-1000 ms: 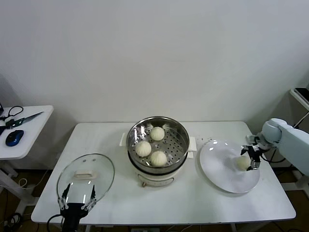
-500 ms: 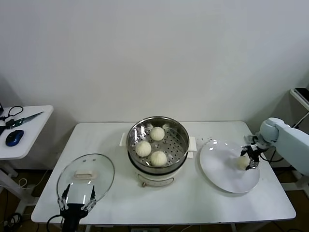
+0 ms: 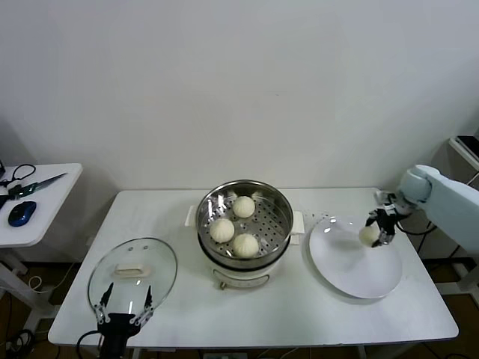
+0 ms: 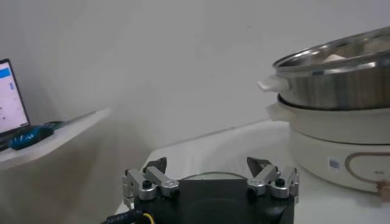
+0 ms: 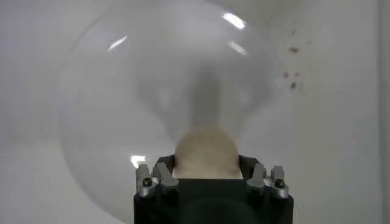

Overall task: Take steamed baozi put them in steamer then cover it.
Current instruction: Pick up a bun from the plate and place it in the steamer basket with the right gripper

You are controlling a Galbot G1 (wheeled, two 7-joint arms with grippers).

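- Since the earlier frames: right end effector (image 3: pixel 376 226) has closed on the fourth baozi (image 3: pixel 368 234) and lifted it up-left, off the centre of the white plate (image 3: pixel 352 271) toward the plate's upper rim. Left end effector (image 3: pixel 123 309) unchanged.
- Right end effector: fingers clamped on the bun; right wrist view shows it seated between them (image 5: pixel 206 152), plate blurred below, so it looks clear of the surface.
- Left end effector: low at lower left of the head view, fingers spread apart, empty, at the near edge of the glass cover (image 3: pixel 133 275). Idle.
- Steamer (image 3: pixel 245 222) at frame centre, open; three baozi (image 3: pixel 233 225) on the perforated tray, bunched to the left and near side. Right half of the tray is bare.
- Step in hand, my judgement: carry the bun left, high enough to pass the steel rim, lower it onto the bare right half of the tray, release gently. Soft dough, so avoid squeezing harder.
- Cover lies flat, handle up, lower left; goes on last.
- White tabletop (image 3: pixel 299 314), plain white wall behind. Small side table at far left with scissors (image 3: pixel 30 183) and blue mouse (image 3: pixel 22 212).
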